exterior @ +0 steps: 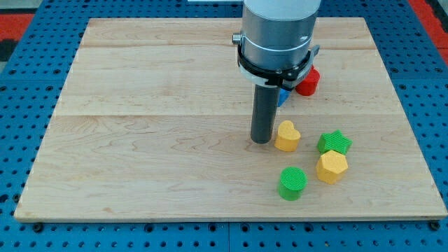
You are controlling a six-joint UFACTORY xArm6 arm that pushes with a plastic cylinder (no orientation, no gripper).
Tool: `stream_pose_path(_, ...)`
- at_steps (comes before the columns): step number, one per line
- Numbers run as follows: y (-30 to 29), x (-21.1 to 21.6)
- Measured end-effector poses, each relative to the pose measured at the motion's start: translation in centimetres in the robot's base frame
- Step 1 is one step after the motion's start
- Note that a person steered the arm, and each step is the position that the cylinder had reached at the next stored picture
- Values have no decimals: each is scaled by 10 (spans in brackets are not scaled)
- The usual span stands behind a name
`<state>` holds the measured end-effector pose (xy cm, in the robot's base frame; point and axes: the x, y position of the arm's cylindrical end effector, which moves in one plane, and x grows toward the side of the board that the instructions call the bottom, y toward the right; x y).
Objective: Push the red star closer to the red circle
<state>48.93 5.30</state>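
Pale wooden surface (140, 140) on blue pegboard carries our tip (261, 141), a bare rod with no fingers to open or close, standing just at nine o'clock of the yellow heart (287, 136). At one o'clock of the tip, a red block (307, 81) peeks from behind the arm beside a blue block (283, 96); we cannot tell whether it is the star or the circle, and the other red piece is hidden. We judge such blocks light, stiff and easy to slide, best pushed square on a flat side; the green star (334, 142), yellow hexagon (331, 166) and green circle (292, 183) cluster around four o'clock, well clear of the red.
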Motion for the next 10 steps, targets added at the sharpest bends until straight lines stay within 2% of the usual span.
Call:
stream_pose_path(1, -1, -19)
stream_pose_path(2, 3, -123)
stream_pose_path(3, 16, -202)
stream_pose_path(4, 56, -215)
stream_pose_path(5, 99, -129)
stream_pose_path(6, 94, -76)
stream_pose_path(7, 138, -51)
stream_pose_path(8, 129, -47)
stream_pose_path(9, 135, -75)
stream_pose_path(10, 192, -96)
